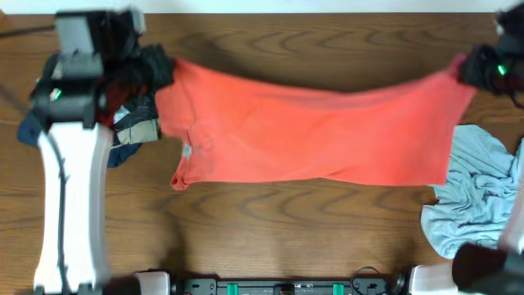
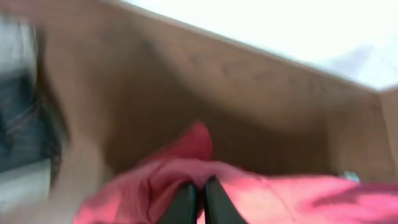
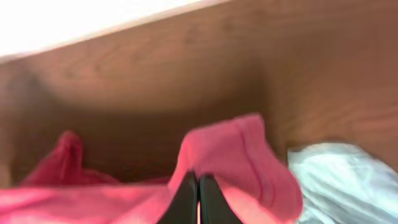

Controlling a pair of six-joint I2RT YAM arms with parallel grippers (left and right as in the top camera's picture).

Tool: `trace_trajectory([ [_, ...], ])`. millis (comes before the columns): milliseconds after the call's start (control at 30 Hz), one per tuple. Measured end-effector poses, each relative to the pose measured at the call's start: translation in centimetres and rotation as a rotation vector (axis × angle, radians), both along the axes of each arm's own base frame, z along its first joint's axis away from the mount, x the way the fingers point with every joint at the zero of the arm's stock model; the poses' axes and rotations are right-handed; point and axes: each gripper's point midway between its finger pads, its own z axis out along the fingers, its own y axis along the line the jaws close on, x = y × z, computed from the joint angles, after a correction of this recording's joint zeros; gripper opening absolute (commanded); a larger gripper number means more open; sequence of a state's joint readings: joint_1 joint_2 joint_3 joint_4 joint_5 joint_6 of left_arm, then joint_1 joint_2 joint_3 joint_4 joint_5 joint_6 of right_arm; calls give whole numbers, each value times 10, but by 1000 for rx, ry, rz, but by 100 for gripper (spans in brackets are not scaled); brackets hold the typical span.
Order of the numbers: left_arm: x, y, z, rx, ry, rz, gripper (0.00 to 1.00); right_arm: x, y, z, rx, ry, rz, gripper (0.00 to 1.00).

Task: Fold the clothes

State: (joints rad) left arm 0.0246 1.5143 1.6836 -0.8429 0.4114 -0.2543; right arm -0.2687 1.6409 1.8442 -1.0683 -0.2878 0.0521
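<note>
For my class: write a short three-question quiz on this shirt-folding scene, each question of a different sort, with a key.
1. True or false: the left hand and the right hand are both shut on the red T-shirt.
2. What lies nearest the right hand? A) light-blue cloth B) plate C) book
3. Fill in: the pile of dark clothes lies beside the ___ hand.
Key: 1 true; 2 A; 3 left.

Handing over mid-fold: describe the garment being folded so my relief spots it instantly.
On the wooden table, look across the middle. The coral-red T-shirt is stretched there, jaws pinching each end. Unlike the crumpled pale-blue cloth on the right and the dark pile on the left, it's spread wide.
</note>
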Motion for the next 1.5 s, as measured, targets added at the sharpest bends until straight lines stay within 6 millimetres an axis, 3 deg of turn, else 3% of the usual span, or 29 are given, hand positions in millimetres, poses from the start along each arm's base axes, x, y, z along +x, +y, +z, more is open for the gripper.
trace_trajectory([
  [67,39,1,3,10,-106,-3,6,50,-5,6,16,-138,-20,1],
  [167,84,4,22,19,-286,2,6,96,-11,31,72,-333,-50,1],
  [267,106,10,58,-9,-453,54,6,116,-12,74,128,-521,-67,1],
  [400,111,30,131,-70,-654,137,6,109,-12,134,184,-667,-84,1],
  [533,95,52,204,-111,-803,194,6,84,-28,180,190,-720,-118,1],
  [600,83,54,223,-126,-820,194,6,72,-33,186,183,-711,-129,1],
  [667,72,48,227,-138,-789,172,6,62,-35,184,171,-676,-136,1],
  [767,58,40,195,-151,-617,141,6,51,-37,154,150,-544,-155,1],
  [900,37,33,112,-136,-266,122,6,36,-47,95,97,-318,-220,1],
  [1000,9,26,48,-126,9,98,6,18,-56,45,42,-136,-269,1],
  [1333,-69,17,-66,-108,514,42,6,-53,-51,-97,11,374,-278,1],
  [1500,-95,15,-109,-105,666,14,6,-79,-46,-141,20,521,-274,1],
])
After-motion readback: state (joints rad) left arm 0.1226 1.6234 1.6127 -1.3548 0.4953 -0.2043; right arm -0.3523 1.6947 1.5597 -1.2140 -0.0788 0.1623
